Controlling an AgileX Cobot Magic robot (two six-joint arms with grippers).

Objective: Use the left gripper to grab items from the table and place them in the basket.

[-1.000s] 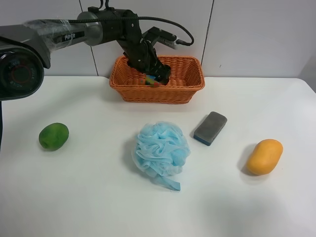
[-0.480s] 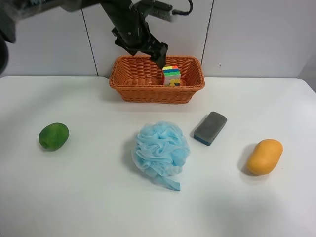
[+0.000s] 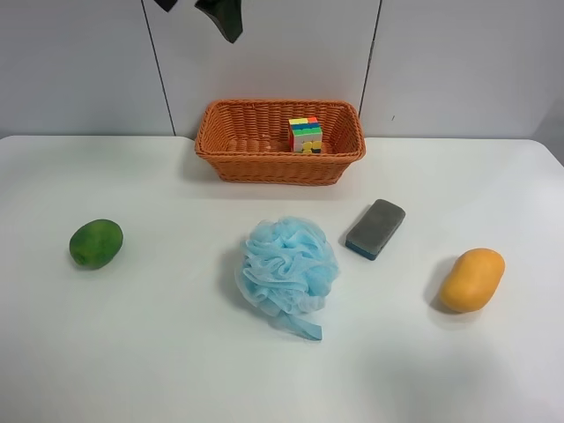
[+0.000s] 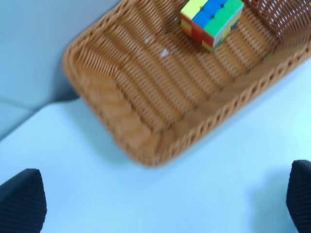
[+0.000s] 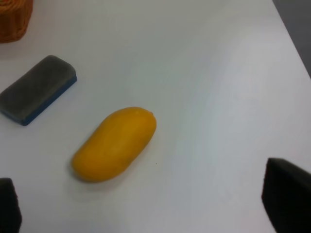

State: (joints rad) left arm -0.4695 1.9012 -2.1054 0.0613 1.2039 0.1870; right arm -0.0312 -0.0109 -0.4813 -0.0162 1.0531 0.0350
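Observation:
The multicoloured puzzle cube (image 3: 306,135) stands inside the orange-brown wicker basket (image 3: 264,167) at the back of the white table (image 3: 141,352). My left gripper (image 4: 160,199) is open and empty, high above the basket's rim (image 4: 155,145), with the cube (image 4: 211,17) below it. Only its black fingers (image 3: 227,19) show at the exterior high view's top edge. On the table lie the green mango (image 3: 96,242), the light-blue pouf (image 3: 288,269), the grey eraser (image 3: 375,228) and the yellow-orange mango (image 3: 472,279). My right gripper (image 5: 148,208) is open, short of the yellow mango (image 5: 115,143) and facing it.
The basket stands against a grey-white wall with vertical seams. The right wrist view shows the eraser (image 5: 38,89) and a corner of the basket (image 5: 14,17). The table's edge and a dark floor show at that view's far corner (image 5: 296,29).
The left gripper has let go of the cube in the basket and risen up and away, almost out of the exterior high view. The cube now stands alone in the basket.

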